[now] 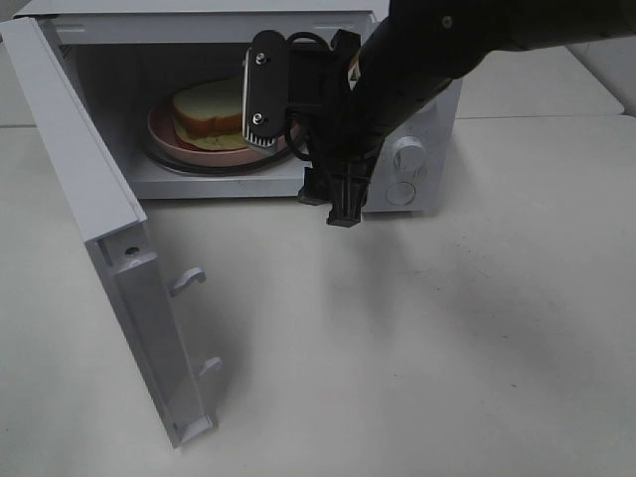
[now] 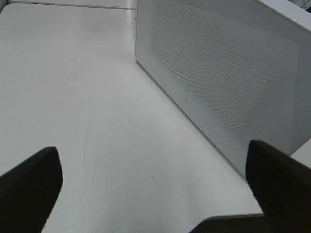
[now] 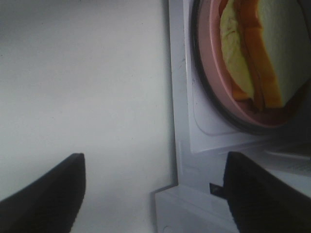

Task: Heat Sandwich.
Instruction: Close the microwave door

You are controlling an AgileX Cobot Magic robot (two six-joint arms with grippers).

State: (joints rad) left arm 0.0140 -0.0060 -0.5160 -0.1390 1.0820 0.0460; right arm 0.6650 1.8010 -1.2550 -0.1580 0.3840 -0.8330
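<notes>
Sandwich [image 1: 211,111] sits on its pink plate [image 1: 156,129] inside the microwave [image 1: 422,114], placed for heating. My right gripper [image 3: 154,194] hangs just outside the opening, jaws apart and empty, clear of the plate. My left gripper [image 2: 155,191], jaws wide apart, faces the open door [image 2: 228,73], which I judge needs swinging shut next.

A: How many microwaves?
B: One microwave [image 1: 415,127], with one door [image 1: 87,194] (swung open on the left).
A: And knobs?
B: Two knobs [image 1: 407,154] on its right panel, plus two latch hooks [image 1: 187,281] on the door.
A: Food?
B: One sandwich [image 1: 211,109], on one pink plate [image 1: 162,132].
</notes>
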